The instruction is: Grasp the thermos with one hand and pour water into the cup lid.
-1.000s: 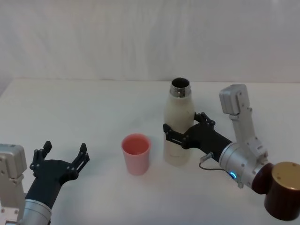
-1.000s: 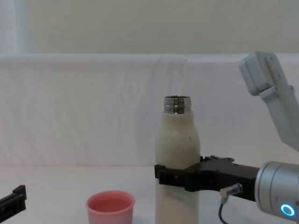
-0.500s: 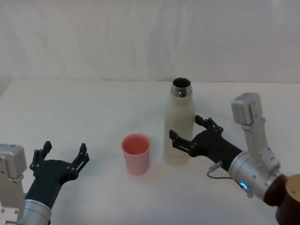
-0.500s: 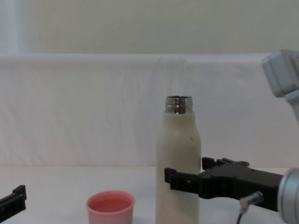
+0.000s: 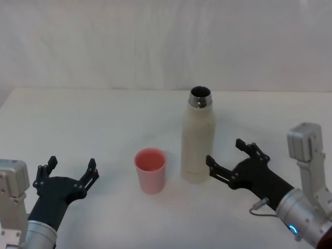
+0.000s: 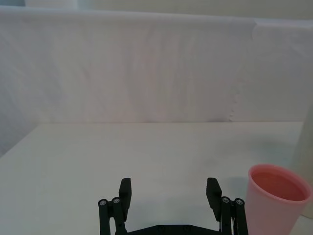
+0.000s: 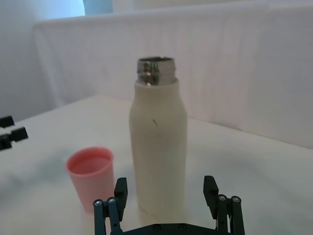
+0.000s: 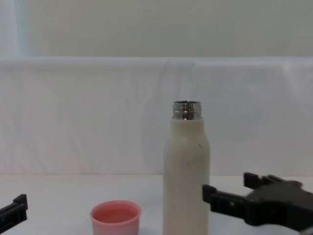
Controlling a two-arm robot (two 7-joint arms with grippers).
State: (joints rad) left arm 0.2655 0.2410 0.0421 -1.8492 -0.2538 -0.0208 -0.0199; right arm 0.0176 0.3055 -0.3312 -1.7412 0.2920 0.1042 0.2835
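Black right end effector [image 5: 232, 162]: spread wide, pinching nothing, just beside thermos on its right, apart from it.
Black left end effector [image 5: 68, 174]: spread, idle near desk's front left corner.
Thermos [image 5: 197, 137]: upright, uncapped, mid-desk [image 5: 93, 119], right of cup lid.
Cup lid [image 5: 151, 170]: upright just left of thermos; contents hard to tell.
Progress: no grasp now, no tilt; judged either finished and released, or grasp and pour left.
Change: a second ago open around thermos body; now withdrawn toward desk's front right, bottle unmoved.
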